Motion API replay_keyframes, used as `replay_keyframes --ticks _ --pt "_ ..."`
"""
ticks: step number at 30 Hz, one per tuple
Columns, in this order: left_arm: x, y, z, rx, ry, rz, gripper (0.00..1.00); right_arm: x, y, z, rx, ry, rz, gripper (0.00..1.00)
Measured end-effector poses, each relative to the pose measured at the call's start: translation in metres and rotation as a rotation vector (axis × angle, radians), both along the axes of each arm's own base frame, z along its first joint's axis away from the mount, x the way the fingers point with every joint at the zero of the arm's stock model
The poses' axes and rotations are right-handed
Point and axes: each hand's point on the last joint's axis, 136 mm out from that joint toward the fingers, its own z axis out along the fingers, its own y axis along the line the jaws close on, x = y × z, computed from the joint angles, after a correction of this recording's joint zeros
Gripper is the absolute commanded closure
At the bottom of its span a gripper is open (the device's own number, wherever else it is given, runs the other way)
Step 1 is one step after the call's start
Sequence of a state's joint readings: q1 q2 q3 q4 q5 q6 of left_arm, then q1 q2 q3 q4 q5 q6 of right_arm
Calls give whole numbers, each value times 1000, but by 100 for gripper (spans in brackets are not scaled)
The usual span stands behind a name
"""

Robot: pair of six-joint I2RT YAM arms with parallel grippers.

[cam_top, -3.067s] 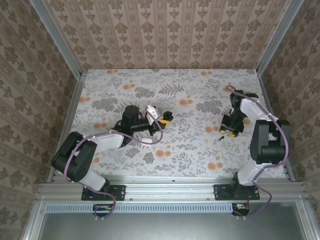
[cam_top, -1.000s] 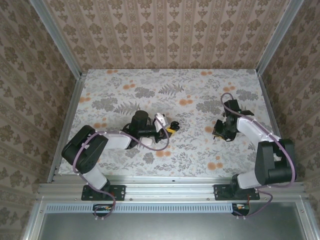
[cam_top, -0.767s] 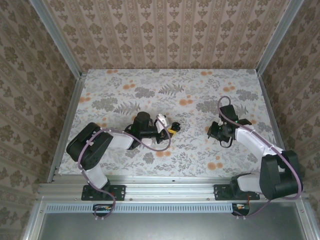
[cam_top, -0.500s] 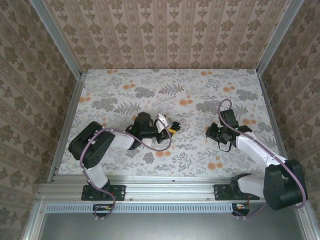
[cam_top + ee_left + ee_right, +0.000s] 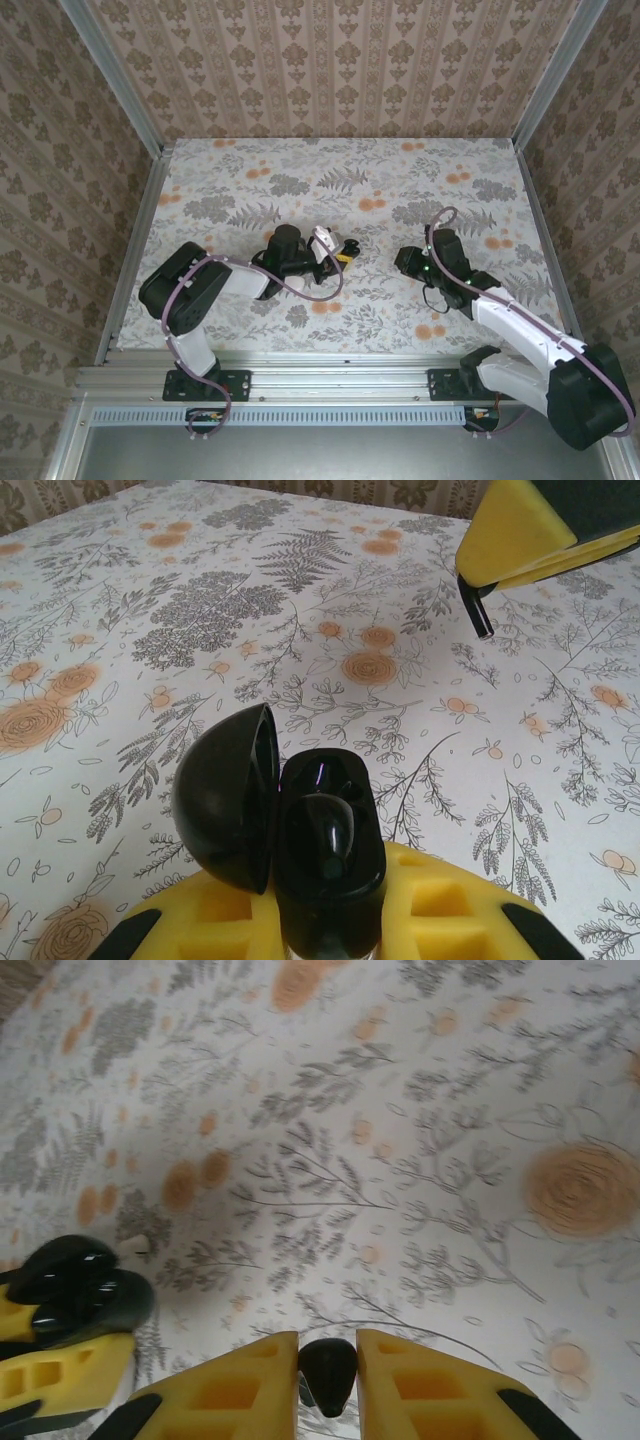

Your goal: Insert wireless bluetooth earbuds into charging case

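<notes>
Two grippers, both closed on something. Nearest me, the right gripper [image 5: 328,1358] pinches one earbud [image 5: 328,1375] between its yellow pads [image 5: 240,1385], with the black tip poking out past them. It's gripped by the body so the end is free to go in, I reckon. Next, the left gripper [image 5: 343,254] is clamped on the case [image 5: 327,855] low down by its base. It holds the case above the bench [image 5: 300,170] with the lid [image 5: 228,798] hinged open to one side. That grip leaves the mouth clear and turned toward the right gripper. My read: one side acts as fixture, the other as inserter.

The case looks glossy black here, not pale. Something shiny sits inside it; I can't tell if that's a seated earbud or the bare socket. The grippers face each other mid-bench, near but apart, with bare floral bench between.

Step in hand, my call: carry the earbud across and line it up over the opening. Risk is a tiny part and a slick shell, so a small tilt and it misses or slips. Beyond them are the far bench and patterned walls [image 5: 330,60].
</notes>
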State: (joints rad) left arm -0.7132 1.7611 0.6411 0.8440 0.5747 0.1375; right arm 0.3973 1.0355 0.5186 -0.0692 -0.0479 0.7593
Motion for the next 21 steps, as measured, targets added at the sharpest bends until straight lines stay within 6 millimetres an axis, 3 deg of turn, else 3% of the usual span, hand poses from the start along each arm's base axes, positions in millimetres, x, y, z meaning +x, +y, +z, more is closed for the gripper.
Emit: replay_keyframes --ticks 9,21 --pt "0 0 3 -17 8 7 95 13 37 16 21 -125 93 79" --pt "2 -1 6 -44 53 32 94 19 69 26 31 -223 183 78"
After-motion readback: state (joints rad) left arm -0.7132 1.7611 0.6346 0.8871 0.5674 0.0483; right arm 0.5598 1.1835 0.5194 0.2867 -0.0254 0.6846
